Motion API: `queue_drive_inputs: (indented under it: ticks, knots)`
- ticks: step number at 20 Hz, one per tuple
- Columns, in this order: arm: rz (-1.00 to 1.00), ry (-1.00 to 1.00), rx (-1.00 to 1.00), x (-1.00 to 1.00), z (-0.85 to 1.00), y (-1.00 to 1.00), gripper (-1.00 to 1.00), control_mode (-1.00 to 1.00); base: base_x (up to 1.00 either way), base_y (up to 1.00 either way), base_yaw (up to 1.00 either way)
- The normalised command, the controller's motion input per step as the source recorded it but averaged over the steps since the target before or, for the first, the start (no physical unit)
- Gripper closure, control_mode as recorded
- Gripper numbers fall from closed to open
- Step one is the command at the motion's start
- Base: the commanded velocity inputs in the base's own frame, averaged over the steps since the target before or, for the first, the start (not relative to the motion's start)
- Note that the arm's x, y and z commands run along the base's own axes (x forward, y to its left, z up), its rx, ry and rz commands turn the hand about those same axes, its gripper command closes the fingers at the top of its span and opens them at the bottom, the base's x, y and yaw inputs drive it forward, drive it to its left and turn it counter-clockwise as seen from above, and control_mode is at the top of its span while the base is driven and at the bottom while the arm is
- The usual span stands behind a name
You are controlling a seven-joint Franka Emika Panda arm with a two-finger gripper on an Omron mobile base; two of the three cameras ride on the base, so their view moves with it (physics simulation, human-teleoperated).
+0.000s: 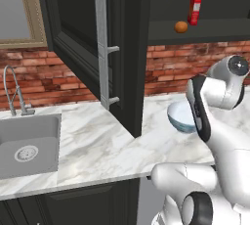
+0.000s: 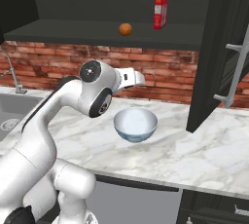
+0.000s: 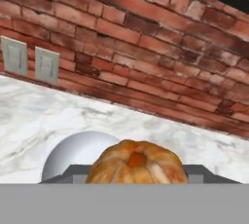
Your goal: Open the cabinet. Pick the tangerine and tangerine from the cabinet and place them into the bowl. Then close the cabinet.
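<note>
The black wall cabinet stands open, its left door swung out over the counter. One tangerine rests on the cabinet shelf. In the hand view my gripper is shut on a second tangerine, which sits between the fingertips. The bowl, white inside and pale blue outside, sits on the marble counter. In the hand view the bowl lies just beyond and left of the held fruit. My hand hovers above the bowl, near the brick wall.
A tall red carton stands on the shelf right of the tangerine. The right cabinet door juts out over the counter. A sink with a faucet is at the left. Two wall outlets sit on the brick.
</note>
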Motion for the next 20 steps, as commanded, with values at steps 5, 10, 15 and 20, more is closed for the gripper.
queue_drive_inputs:
  ticks: [5, 10, 15, 20]
  knots:
    - [0.00, 0.16, 0.00, 0.61, -0.09, 0.00, 1.00, -1.00, 0.00, 0.00, 0.00]
    - [0.00, 0.44, 0.00, 0.68, -0.27, 0.00, 1.00, -1.00, 0.00, 0.00, 0.00]
    - [0.01, 0.63, 0.00, 0.65, -0.35, 0.00, 1.00, -1.00, 0.00, 0.00, 0.00]
    - [0.02, 0.15, 0.02, 0.02, -0.40, -0.09, 1.00, -1.00, 0.00, 0.00, 0.00]
